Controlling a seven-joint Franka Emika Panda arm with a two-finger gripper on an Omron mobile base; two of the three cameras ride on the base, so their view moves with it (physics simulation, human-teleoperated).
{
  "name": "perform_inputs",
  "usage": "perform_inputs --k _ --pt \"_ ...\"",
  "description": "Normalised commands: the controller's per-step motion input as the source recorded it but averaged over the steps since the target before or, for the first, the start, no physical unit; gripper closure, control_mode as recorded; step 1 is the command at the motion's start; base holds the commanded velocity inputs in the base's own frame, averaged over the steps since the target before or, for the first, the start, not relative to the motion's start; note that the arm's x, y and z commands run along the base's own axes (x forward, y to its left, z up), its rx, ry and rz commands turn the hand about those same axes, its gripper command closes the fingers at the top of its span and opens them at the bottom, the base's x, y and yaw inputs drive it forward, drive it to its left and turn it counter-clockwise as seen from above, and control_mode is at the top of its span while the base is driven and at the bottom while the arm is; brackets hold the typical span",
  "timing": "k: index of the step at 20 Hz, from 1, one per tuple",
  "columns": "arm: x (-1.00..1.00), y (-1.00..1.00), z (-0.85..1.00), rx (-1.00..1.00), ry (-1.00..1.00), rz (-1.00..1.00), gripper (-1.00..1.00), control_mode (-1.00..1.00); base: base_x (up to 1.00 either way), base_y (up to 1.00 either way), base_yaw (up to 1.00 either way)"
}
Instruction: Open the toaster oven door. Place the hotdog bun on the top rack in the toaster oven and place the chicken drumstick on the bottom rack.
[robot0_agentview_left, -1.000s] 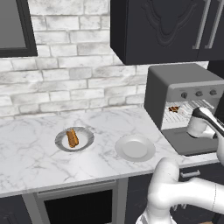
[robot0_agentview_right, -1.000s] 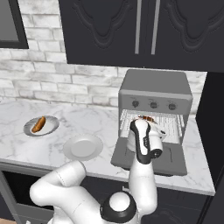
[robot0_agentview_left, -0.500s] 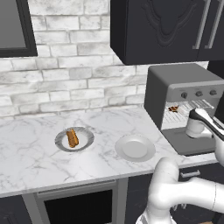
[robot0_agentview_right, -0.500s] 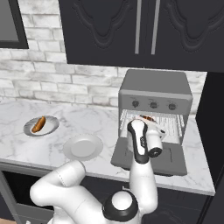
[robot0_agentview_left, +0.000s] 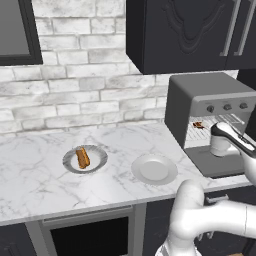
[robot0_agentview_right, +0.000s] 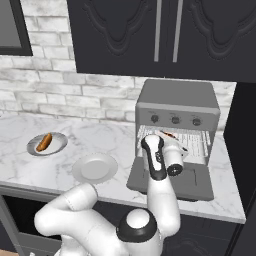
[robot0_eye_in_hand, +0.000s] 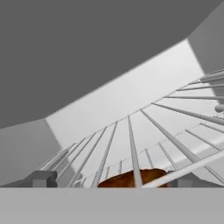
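Now, gripper (robot0_eye_in_hand: 111, 181): fingers spread, empty, inside toaster oven (robot0_agentview_right: 177, 107).
Chicken drumstick (robot0_eye_in_hand: 131, 178): under rack wires.
Toaster oven door (robot0_agentview_right: 192, 182): down.
Hotdog bun (robot0_agentview_left: 82, 157): on plate (robot0_agentview_left: 100, 161), counter's left.

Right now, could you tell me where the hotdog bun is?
The bun lies on a plate at the counter's left, beside an empty plate, well left of the toaster oven.

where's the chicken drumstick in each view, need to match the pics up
Left base view: the chicken drumstick is a small brown piece inside the toaster oven, at the left of the opening, right of centre.
Right base view: it lies in the oven opening just under the knobs, above the robot's wrist.
Hand view: a brown lump at the bottom centre, behind the rack wires.
Shared landmark: the wire rack.
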Motion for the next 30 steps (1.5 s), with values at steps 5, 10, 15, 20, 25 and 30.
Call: perform_inputs --k 5,10,15,20,25,30 --pt "0.25 0.0 -0.2 0.09 0.04 0.0 -1.0 -1.0 0.0 0.0 0.0" --pt "0.35 -0.01 -0.19 0.1 0.0 0.0 1.0 -1.0 0.0 0.0 0.0" --pt "0.02 -0.2 -0.08 0.15 0.0 0.0 1.0 -1.0 0.0 0.0 0.0" --pt "-0.11 -0.2 -0.01 0.19 0.02 0.01 1.0 -1.0 0.0 0.0 0.0" --pt "-0.3 -0.09 0.0 0.22 0.06 0.03 1.0 -1.0 0.0 0.0 0.0" --pt "-0.34 0.0 0.0 0.24 0.07 0.03 1.0 -1.0 0.0 0.0 0.0"
